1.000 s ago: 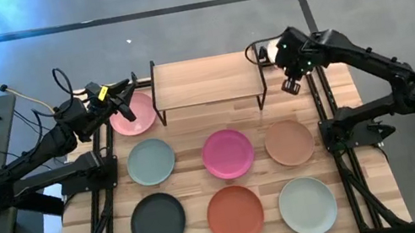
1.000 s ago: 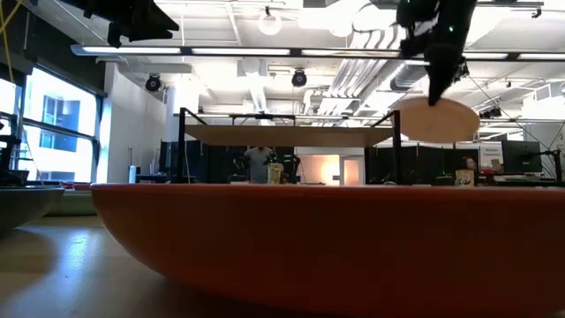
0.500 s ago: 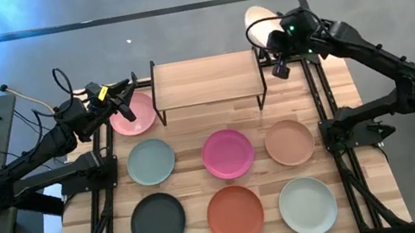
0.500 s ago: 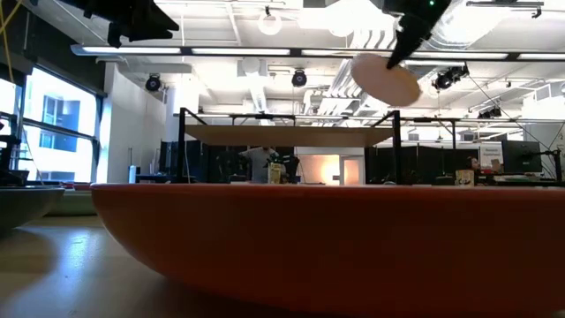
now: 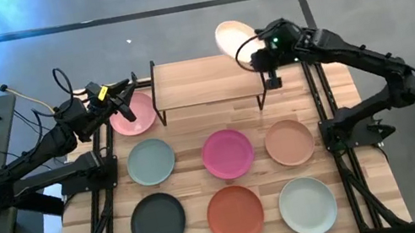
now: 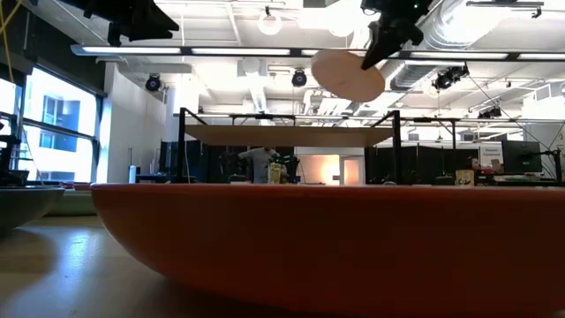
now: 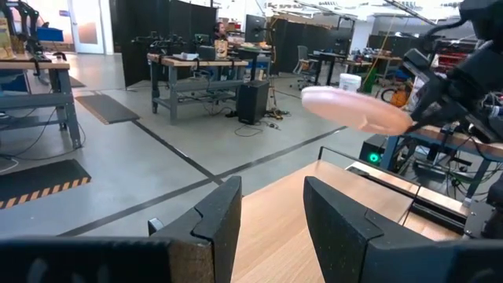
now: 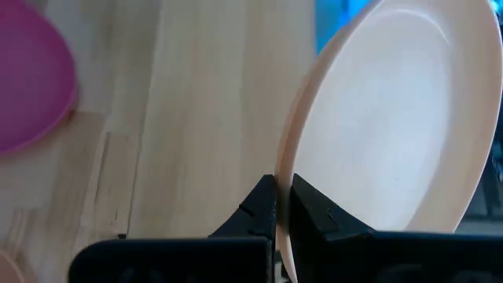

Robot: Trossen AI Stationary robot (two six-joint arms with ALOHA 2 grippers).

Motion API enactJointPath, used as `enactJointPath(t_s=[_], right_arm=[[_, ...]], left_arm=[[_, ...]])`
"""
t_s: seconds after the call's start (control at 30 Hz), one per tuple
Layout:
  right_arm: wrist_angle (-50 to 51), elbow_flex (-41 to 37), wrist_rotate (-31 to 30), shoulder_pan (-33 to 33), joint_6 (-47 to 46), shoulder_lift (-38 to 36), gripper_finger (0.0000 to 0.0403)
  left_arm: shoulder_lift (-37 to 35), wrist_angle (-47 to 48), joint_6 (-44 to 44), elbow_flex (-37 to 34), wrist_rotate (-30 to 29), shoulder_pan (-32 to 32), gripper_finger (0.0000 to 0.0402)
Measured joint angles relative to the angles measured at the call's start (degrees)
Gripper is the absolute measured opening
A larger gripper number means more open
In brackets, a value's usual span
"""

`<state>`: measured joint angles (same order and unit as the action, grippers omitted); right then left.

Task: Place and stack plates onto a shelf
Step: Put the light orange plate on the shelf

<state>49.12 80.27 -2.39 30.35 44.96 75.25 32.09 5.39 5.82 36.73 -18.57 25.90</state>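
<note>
My right gripper (image 5: 258,49) is shut on the cream plate (image 5: 232,39) and holds it high above the far right corner of the shelf (image 5: 205,81), a low riser with a wood top and black legs. In the low view the cream plate (image 6: 347,75) hangs tilted over the shelf (image 6: 287,135). My left gripper (image 5: 124,97) waits open in the air over the pink plate (image 5: 132,118), which lies flat on the table left of the shelf. The left wrist view shows the left gripper (image 7: 271,220) with a clear gap. My right gripper pinches the cream plate's rim (image 8: 284,169) between its two fingers (image 8: 263,203), one on each face. The fingers come from the table's right, slanting down, and the plate reaches away toward the left. The plate is lifted clear and tilted, touching nothing else.
Six more plates lie flat in front of the shelf: sage (image 5: 151,161), magenta (image 5: 228,153), peach-tan (image 5: 289,142), charcoal (image 5: 157,221), terracotta (image 5: 236,213), mint-white (image 5: 308,206). The terracotta plate (image 6: 335,238) fills the low view's foreground. Bare wood lies between the shelf's legs.
My right gripper has carried the cream plate up from beside the shelf's right end and toward the table's left and far edge, until it stands above the shelf's far right corner. The plate has tipped from nearly level to slanted. The gripper has stayed shut on it.
</note>
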Motion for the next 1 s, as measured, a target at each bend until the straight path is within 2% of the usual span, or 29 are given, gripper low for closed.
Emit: enactJointPath(t_s=[0.3, 0.5, 0.8, 1.0], right_arm=[[0.03, 0.0, -0.07, -4.91, 9.47, 5.23, 0.0], [1.96, -0.02, -2.41, -6.47, 13.92, 8.47, 0.0], [5.73, -0.04, -2.16, -6.47, 12.69, 12.04, 0.0], [6.05, -0.04, -4.76, -6.38, 11.66, 13.78, 0.0]], left_arm=[[-0.02, 0.25, 0.07, 0.0, 1.12, 0.01, 0.0129], [-0.02, 1.9, 1.61, 0.0, 1.95, 0.0, 0.0129], [0.01, 4.17, 2.97, 0.0, 1.97, -0.01, 0.0129], [-0.01, 4.26, 2.98, 0.0, 1.97, -0.01, 0.0129]])
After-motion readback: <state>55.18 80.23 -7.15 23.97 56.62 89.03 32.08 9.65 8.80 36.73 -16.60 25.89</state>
